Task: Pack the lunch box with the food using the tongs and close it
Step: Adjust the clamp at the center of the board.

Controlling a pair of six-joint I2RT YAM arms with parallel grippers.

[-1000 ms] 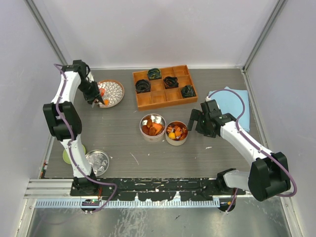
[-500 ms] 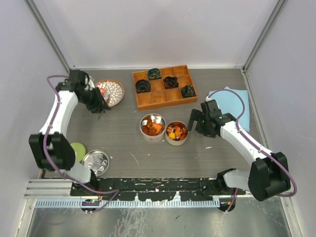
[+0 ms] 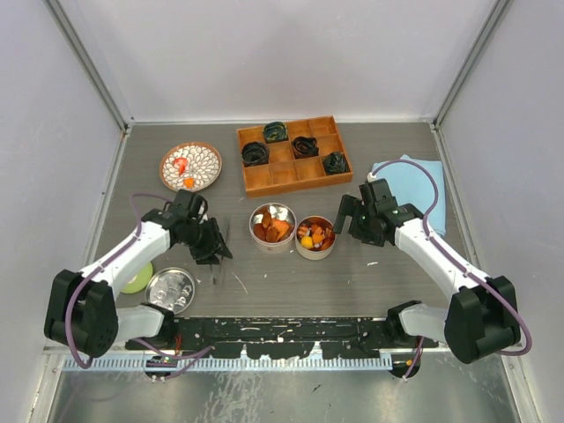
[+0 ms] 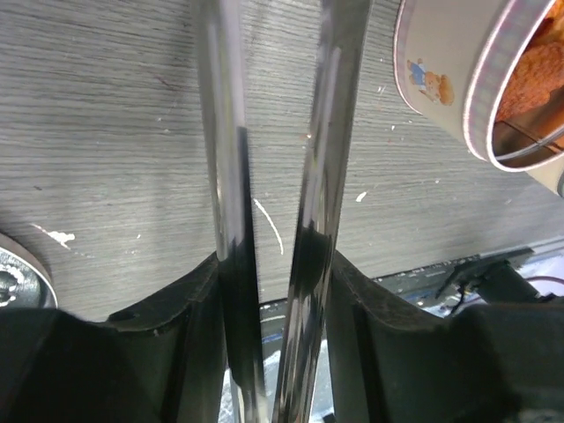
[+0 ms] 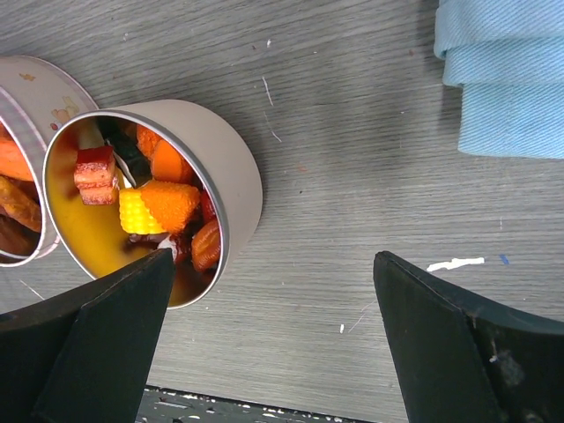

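Swung from plate [image 3: 205, 159] toward tins [image 4: 441, 79] — left jaws clamped on the tongs [image 4: 231, 132], right jaws wide and empty — drop-off presumably next.

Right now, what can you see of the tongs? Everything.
The tongs are two thin, mirror-shiny metal arms, close together near the wrist and spreading slightly away from it. The left gripper holds them, one black jaw against each arm's outer side. Nothing sits between the arms in the visible stretch; tips and joined end are out of view, so any load cannot be told. They reach over bare table, left of a tin, apart from it.
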